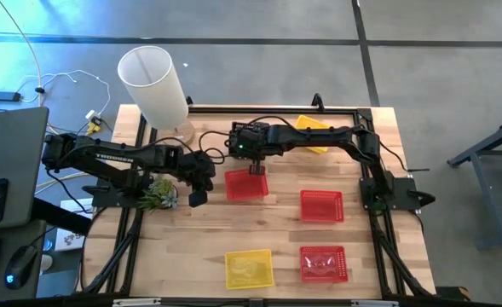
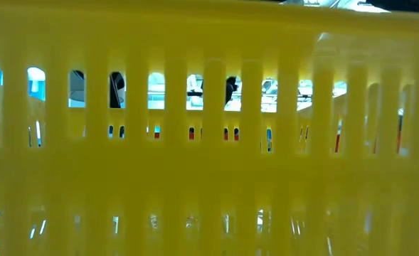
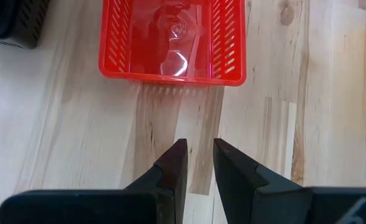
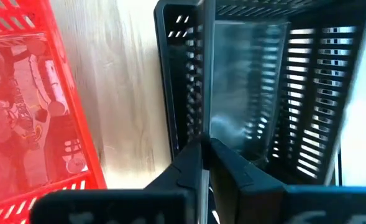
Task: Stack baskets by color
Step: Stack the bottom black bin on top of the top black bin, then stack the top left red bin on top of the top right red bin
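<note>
I am seeing the right end effector (image 4: 205, 149) pinching the wall of a black perforated plastic basket (image 4: 263, 93) beside a red mesh basket (image 4: 27, 93), left end effector (image 3: 199, 163) hovering narrowly parted over the wooden table (image 3: 64, 137).

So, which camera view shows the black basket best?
The right wrist view: the black basket fills it, slotted walls and floor clear, the right gripper pinching one wall. The left wrist view catches only a corner. In the high view the right arm covers it; in the low view a yellow basket blocks everything.
</note>
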Controlling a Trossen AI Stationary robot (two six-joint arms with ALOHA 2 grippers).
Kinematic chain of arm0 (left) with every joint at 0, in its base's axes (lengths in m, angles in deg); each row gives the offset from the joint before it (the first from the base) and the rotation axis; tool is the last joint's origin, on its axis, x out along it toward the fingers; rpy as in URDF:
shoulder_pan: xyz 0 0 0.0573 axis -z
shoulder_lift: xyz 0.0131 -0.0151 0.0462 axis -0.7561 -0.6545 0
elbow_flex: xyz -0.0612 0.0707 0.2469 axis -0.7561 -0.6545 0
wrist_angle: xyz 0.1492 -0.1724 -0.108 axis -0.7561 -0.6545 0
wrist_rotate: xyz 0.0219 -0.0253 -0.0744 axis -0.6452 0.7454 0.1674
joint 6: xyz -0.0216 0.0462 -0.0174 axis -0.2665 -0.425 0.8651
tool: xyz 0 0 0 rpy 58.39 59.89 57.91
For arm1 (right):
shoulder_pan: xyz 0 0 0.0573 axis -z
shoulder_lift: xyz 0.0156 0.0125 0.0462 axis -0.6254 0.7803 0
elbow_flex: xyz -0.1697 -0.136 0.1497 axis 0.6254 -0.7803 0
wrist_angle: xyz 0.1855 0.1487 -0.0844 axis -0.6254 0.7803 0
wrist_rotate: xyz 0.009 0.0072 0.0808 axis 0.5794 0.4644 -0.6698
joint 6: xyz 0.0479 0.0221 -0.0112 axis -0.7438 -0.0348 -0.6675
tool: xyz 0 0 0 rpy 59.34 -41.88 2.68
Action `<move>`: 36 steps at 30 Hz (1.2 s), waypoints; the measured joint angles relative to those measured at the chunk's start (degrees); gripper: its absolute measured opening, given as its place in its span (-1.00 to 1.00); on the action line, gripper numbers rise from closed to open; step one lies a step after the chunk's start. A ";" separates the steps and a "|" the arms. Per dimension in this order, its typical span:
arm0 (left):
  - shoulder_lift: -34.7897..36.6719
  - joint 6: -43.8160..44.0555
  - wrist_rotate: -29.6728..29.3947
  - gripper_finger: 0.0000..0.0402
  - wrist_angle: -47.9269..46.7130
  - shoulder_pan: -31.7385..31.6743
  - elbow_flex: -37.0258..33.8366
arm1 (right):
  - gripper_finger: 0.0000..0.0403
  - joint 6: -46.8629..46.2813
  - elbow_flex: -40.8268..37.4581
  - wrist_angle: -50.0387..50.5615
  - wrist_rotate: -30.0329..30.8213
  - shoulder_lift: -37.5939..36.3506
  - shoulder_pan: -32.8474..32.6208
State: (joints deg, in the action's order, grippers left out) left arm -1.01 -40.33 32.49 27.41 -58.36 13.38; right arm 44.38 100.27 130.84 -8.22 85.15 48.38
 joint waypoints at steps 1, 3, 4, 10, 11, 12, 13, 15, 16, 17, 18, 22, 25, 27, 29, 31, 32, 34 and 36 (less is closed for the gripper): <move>0.00 0.00 0.02 -0.68 0.00 0.00 0.00 | -0.89 0.02 0.00 -0.02 0.02 0.00 0.00; 0.00 0.00 0.00 -0.68 0.00 0.00 0.00 | -0.80 0.02 0.00 -0.02 0.00 0.00 0.00; 0.00 0.00 0.00 -0.68 0.00 0.00 0.00 | -0.76 0.02 -0.01 -0.02 0.00 0.00 0.00; 0.00 -0.88 0.00 -0.68 -0.02 0.00 0.00 | -0.56 -0.61 -0.02 0.00 -0.04 0.00 0.00; 0.00 -0.91 0.00 -0.68 -0.02 0.00 0.00 | -0.54 -0.59 0.05 0.23 -0.12 0.00 -0.06; 0.00 -0.92 0.00 -0.68 -0.02 0.00 0.00 | -0.53 -0.59 0.39 0.93 -0.19 0.00 -0.25; 0.00 -0.92 0.00 -0.68 -0.02 0.00 0.00 | -0.53 -0.59 0.86 1.73 -0.18 0.00 -0.42; 0.00 -0.92 0.00 -0.68 0.02 0.02 0.00 | -0.52 -0.60 2.17 3.62 -0.13 0.00 -0.99; 0.00 -0.92 0.00 -0.68 0.00 0.02 0.00 | -0.52 -0.66 3.04 4.90 -0.13 0.00 -1.42; 0.00 -0.94 0.00 -0.68 0.02 0.02 0.00 | -0.52 -0.96 3.95 6.08 -0.19 0.00 -1.91; 0.00 -0.94 0.00 -0.68 0.07 0.03 0.00 | -0.52 -1.28 4.79 6.90 -0.51 0.00 -2.36; 0.00 -0.95 0.00 -0.68 0.07 0.02 0.00 | -0.52 -1.28 7.11 10.38 -6.22 -0.02 -3.58; 0.00 -0.98 0.02 -0.68 0.06 0.02 0.00 | -0.52 -1.41 8.32 13.96 -8.83 -0.02 -4.22; 0.00 -1.25 0.02 -0.68 -0.02 0.02 0.00 | -0.52 -2.38 8.67 16.74 -8.87 -0.02 -4.67; 0.00 -2.04 0.03 -0.68 -0.07 0.02 0.00 | -0.52 -3.51 8.74 19.05 -8.85 -0.02 -5.20; 0.00 -2.43 0.02 -0.68 -0.07 0.02 0.00 | -0.52 -4.09 8.74 20.69 -8.90 -0.02 -5.63; 0.00 -2.45 0.02 -0.68 -0.07 0.02 0.00 | -0.52 -4.07 8.61 20.88 -9.10 -0.04 -5.80; 0.00 -2.32 0.02 -0.68 -0.07 0.02 0.00 | -0.52 -3.34 8.32 20.74 -10.26 -0.09 -6.13; 0.00 -2.16 0.02 -0.68 -0.07 0.02 0.00 | -0.52 -2.26 8.31 20.09 -11.76 -0.09 -6.38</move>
State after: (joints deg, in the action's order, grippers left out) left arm -1.01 -42.49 32.52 27.35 -58.33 13.38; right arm 42.12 108.57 150.93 -19.97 85.06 42.00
